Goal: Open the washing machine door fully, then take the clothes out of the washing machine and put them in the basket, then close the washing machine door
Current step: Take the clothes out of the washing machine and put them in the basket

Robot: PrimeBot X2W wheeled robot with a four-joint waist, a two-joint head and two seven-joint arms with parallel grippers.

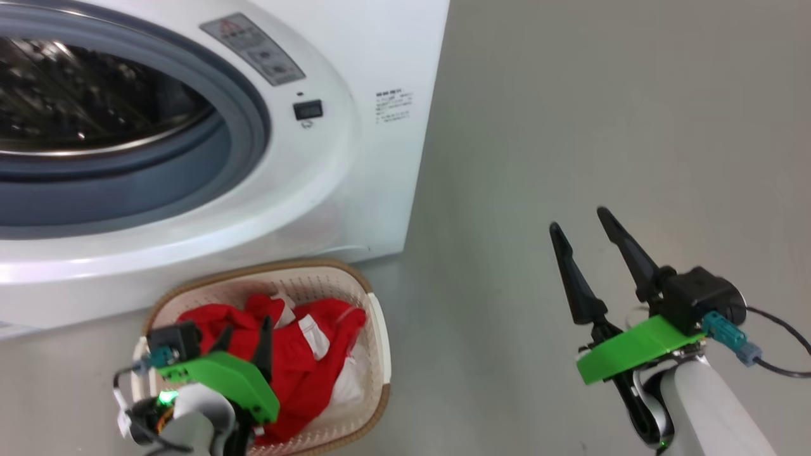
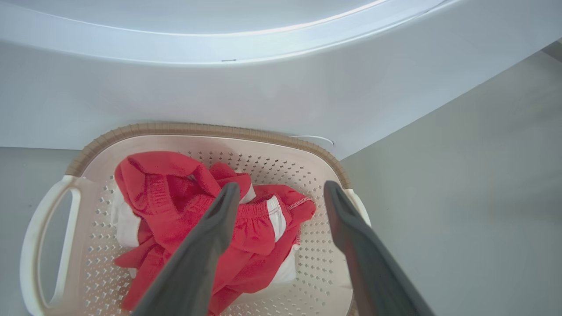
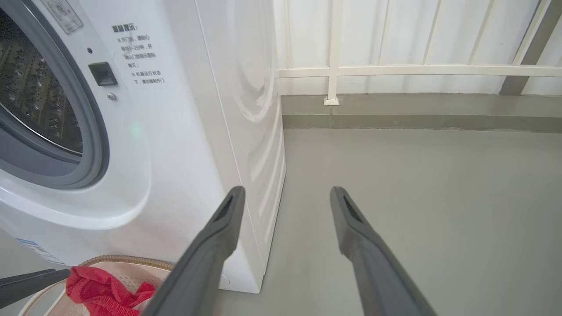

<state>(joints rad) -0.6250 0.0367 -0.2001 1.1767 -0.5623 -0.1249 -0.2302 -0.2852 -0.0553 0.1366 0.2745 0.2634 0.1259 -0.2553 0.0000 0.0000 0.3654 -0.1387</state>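
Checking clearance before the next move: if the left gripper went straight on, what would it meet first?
Probably the clothes, lying in the basket just ahead of the left gripper; depth is unclear, so the basket's floor could come first.

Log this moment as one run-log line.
clothes: in basket | left end effector: open, above clothes | right end effector: open, empty | washing machine: drum opening uncovered

grey floor [image 3: 417, 197], white ribbed wall [image 3: 395, 35] behind.
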